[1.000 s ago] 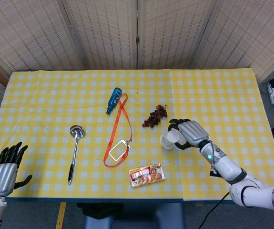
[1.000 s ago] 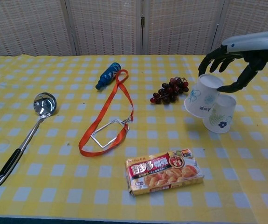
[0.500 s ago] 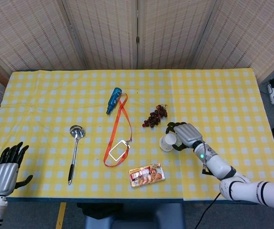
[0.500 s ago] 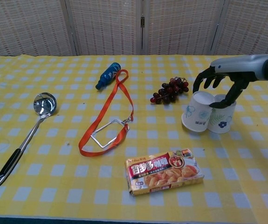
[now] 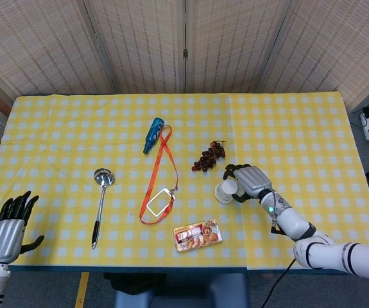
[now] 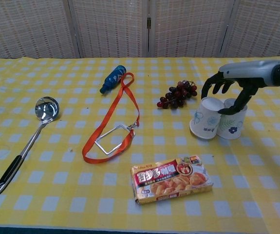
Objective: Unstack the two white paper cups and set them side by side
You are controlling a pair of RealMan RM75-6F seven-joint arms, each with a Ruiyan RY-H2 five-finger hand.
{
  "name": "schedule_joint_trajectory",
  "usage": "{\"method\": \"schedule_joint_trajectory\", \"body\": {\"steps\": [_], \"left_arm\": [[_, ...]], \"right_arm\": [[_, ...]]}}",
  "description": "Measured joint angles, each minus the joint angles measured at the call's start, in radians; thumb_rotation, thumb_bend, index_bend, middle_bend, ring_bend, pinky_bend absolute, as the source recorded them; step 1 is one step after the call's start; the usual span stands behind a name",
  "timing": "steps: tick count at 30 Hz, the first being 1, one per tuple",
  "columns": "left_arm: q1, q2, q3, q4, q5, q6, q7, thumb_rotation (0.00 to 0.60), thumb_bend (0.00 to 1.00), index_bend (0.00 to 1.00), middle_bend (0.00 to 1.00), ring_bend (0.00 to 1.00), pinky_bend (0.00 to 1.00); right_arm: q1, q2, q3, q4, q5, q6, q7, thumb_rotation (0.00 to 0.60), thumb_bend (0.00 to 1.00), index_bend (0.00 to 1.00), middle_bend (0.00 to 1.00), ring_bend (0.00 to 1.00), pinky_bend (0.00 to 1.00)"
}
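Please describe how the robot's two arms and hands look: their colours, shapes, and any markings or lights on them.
Both hands have a ribbed silver-grey metal back and black fingers. The left hand shows this plainly at the table's near edge. The right hand joins a silver-grey wrist carrying a small green light, then a white forearm with black bands at the joints. In the chest view the right hand has a smooth grey back above glossy black fingers.

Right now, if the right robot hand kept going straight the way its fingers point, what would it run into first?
The right robot hand already holds the tilted left cup, beside the other cup. Its fingers point toward the robot's left, so beyond the cup it would probably meet the grapes first, though depth is unclear.
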Motion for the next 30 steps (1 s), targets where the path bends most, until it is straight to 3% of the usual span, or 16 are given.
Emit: {"method": "schedule_joint_trajectory", "body": {"steps": [11,21,24,30], "left_arm": [[-0.001,0.0,0.001,-0.001,0.002,0.0,0.002,0.6,0.25,0.09,0.0,0.0,0.0],[-0.001,0.003,-0.003,-0.005,0.006,0.009,0.003,0.6,0.25,0.1,0.0,0.0,0.0],[-0.001,-0.006,-0.009,0.003,0.014,0.024,0.003,0.6,0.25,0.1,0.0,0.0,0.0],[-0.007,-0.027,-0.018,0.015,0.03,0.04,0.014,0.6,0.25,0.1,0.0,0.0,0.0]], "right_arm": [[-0.011,0.0,0.002,0.004,-0.021,0.011,0.019,0.6,0.41,0.17,0.17,0.18,0.19],[-0.068,0.057,0.013,-0.049,-0.086,0.095,0.064,0.6,0.41,0.16,0.17,0.2,0.19],[-0.106,0.073,0.017,-0.065,-0.12,0.16,0.088,0.6,0.41,0.18,0.17,0.21,0.19],[-0.258,0.087,-0.003,-0.062,-0.285,0.45,0.153,0.6,0.41,0.18,0.15,0.18,0.18]]}}
